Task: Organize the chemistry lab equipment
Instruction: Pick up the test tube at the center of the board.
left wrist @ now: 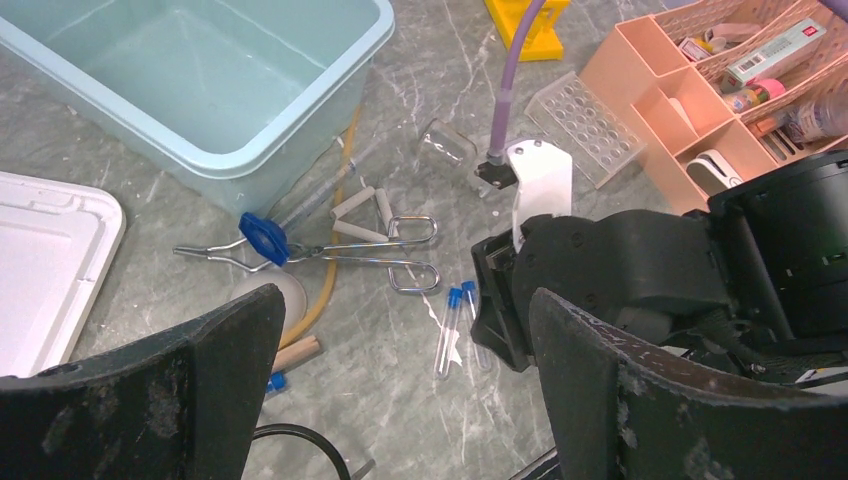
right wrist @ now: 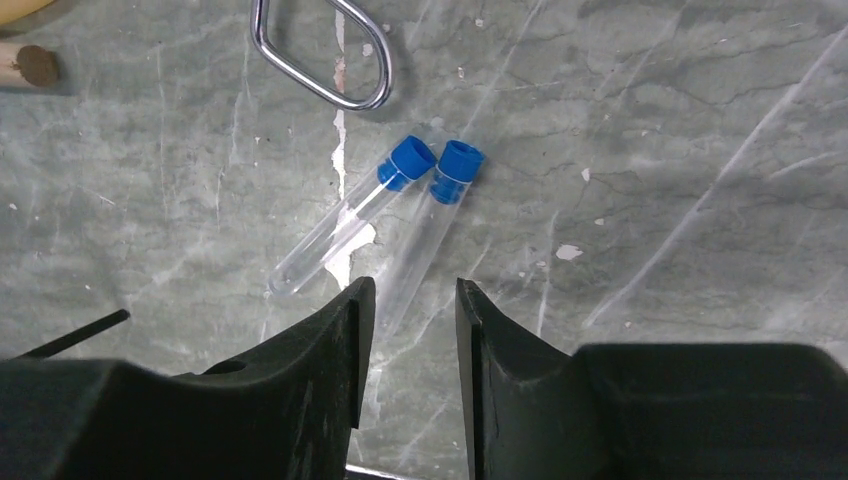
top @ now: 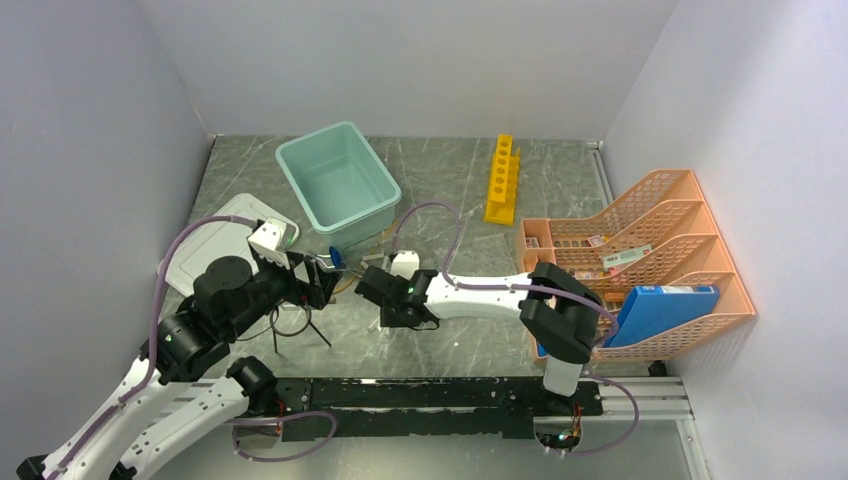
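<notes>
The right gripper, fingers narrowly apart and clamping nothing, has the bare end of one blue-capped tube at its mouth, with the twin tube just beside it, while the left gripper gapes wide.

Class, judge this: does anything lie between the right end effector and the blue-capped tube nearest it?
Nothing visible does. That tube runs up to the right end effector; the second tube lies beside it, leftward.
</notes>
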Motion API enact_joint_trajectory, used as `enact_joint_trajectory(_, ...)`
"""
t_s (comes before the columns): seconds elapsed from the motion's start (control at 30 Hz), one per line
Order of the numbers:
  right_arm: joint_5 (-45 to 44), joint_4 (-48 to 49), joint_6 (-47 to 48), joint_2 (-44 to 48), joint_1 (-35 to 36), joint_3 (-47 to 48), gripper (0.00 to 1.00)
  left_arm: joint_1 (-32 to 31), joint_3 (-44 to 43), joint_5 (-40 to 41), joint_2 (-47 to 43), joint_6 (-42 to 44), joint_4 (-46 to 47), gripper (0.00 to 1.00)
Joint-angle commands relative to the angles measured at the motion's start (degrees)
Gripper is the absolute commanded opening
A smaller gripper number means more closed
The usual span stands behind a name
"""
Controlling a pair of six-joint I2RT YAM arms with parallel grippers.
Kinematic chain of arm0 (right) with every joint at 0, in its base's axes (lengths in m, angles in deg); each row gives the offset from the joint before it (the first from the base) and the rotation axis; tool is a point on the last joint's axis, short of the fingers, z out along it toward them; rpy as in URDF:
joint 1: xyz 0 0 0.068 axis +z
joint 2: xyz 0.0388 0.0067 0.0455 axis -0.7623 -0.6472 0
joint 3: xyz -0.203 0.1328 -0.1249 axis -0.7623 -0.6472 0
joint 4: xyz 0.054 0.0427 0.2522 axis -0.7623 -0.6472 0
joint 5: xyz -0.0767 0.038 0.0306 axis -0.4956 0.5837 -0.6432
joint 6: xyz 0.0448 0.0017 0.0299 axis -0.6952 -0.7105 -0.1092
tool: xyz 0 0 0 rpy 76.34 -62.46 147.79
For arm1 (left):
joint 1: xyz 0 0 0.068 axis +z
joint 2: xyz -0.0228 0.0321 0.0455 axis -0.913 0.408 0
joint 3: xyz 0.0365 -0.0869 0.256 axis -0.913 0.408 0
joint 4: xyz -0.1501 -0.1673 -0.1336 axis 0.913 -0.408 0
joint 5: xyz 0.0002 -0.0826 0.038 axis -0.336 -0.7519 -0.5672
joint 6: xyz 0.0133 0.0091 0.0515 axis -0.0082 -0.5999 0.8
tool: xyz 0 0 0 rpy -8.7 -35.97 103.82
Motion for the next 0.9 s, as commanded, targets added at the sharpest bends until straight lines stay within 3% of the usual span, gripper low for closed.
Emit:
enact_joint_trajectory(0.0,-3.07,-0.71,-3.4,-2.13,0.96,2.4,0.39,0.27,0.25,-1.22,-0.77,1.01,1.42,0.96)
enact_joint_trajectory(0.53,-6.23,-4.4,-4.43,-5.65,1.84,3.18,0.33,0.29,0.34,-1.14,-1.41,0.94,1.42,0.96)
enact_joint_trajectory(0.73,-7.12,-5.36,-4.5,-5.12,2.02,2.07,0.23,0.34,0.34,-1.1,-1.14,0.92,1.42,0.96)
enact_joint_trajectory(0.87,-8.17,-6.18,-5.03,-3.01,2.06,0.32,0.1,0.32,0.21,-1.54,-0.19,0.94,1.44,0.96)
